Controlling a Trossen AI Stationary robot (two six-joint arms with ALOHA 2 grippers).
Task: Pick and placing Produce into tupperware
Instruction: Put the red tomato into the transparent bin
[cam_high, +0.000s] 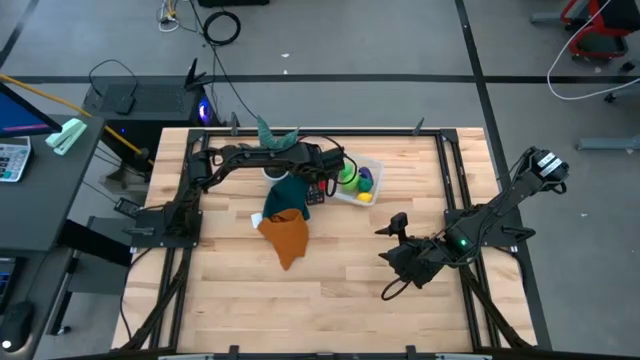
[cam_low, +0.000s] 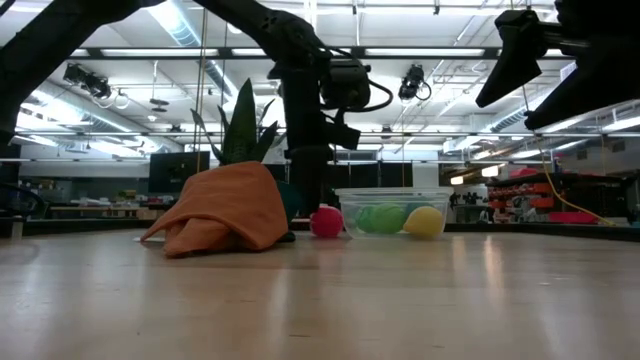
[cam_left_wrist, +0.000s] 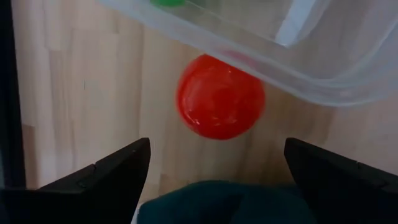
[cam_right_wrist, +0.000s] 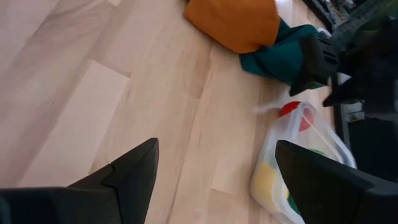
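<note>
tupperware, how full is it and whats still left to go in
Done: the tupperware already holds two green pieces, a purple piece and a yellow piece. In hand: the left gripper is open right over the red piece, which lies on the table against the box's outside wall. Left: grasp that red one and drop it in. The right gripper waits open, away from the box.
</note>
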